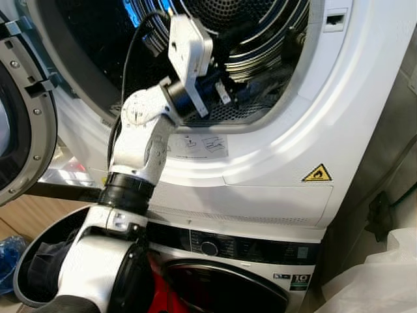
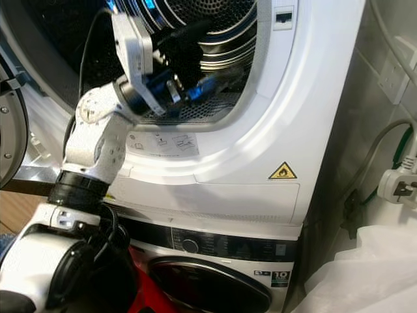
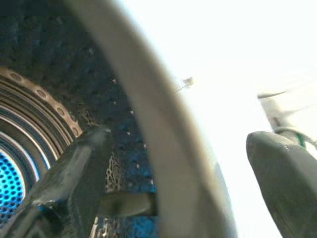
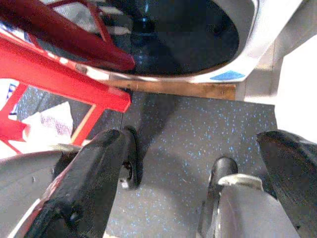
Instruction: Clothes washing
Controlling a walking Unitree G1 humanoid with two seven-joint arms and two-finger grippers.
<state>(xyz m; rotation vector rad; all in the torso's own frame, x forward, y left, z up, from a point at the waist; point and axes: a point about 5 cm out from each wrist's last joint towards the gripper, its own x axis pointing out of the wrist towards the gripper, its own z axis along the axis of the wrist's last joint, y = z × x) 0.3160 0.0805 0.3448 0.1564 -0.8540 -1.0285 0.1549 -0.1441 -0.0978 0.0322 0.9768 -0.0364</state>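
The left end effector (image 1: 225, 91) reaches into the top machine (image 1: 339, 130), over the bottom edge of its round opening. That top machine sits right on the bottom machine (image 1: 247, 251), which is far below the left end effector.

The right end effector (image 4: 198, 178) hangs with its fingers apart, and under it is the floor (image 4: 198, 129), dark grey with tiny blue specks. A red frame (image 4: 59, 74) stands on the floor just beside it. A crumpled white paper (image 4: 49, 124) lies on the floor near that frame.
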